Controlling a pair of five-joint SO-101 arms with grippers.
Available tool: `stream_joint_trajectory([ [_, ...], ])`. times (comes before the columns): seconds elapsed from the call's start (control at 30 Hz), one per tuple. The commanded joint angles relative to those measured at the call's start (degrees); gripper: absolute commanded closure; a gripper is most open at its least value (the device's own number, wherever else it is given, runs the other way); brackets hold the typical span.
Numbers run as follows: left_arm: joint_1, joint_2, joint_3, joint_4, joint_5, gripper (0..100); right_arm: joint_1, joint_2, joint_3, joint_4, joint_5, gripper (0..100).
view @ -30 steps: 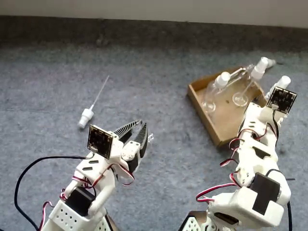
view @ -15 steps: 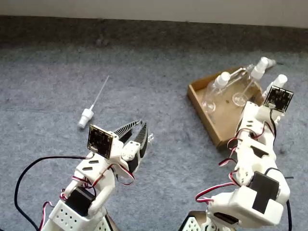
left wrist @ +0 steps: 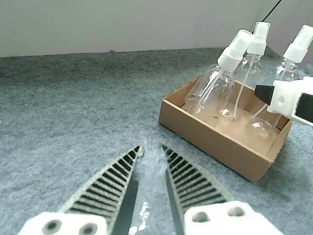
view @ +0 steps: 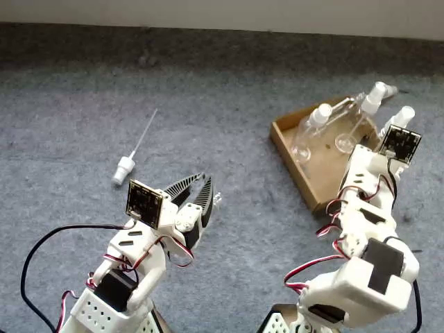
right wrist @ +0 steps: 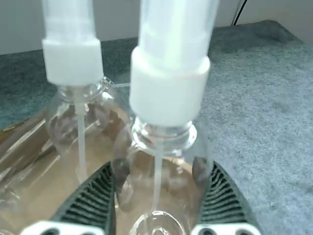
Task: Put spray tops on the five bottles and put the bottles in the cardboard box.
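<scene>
Right fingers (right wrist: pixel 88 203) grip a capped bottle (right wrist: pixel 164 152); left fingers (left wrist: pixel 110 188) slightly parted.

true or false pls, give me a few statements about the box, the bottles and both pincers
1. A loose spray top lies on the grey surface, apart from the cardboard box. True.
2. The cardboard box is empty. False: three bottles with spray tops stand in it.
3. The right pincer grips a topped bottle. True.
4. The left pincer hangs over the cardboard box. False: it is over the grey surface, off to one side of the box.
</scene>
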Motion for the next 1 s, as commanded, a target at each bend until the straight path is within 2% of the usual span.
stream_joint_trajectory([
  [0.0,-0.22,-0.57,1.10,-0.97,-0.44,99,-0.31,1.63,-4.00,-4.44,0.26,92.4],
  [0.17,-0.22,-0.57,1.10,-0.97,-0.44,99,-0.31,3.56,-3.65,-12.62,0.26,92.0],
  [0.37,-0.22,-0.57,1.10,-0.97,-0.44,99,-0.66,3.74,-3.56,-9.98,0.26,78.1],
  [0.57,-0.31,-0.57,1.10,-0.97,-0.44,99,-0.66,3.47,-3.38,-9.71,0.79,77.8],
  [0.77,-0.31,-0.57,1.10,-0.97,-0.44,99,-1.63,3.38,-1.71,-9.98,7.47,77.2],
  [0.97,-0.57,-0.57,1.10,-0.97,-0.44,99,-2.24,3.38,-1.36,-9.98,7.47,73.1],
])
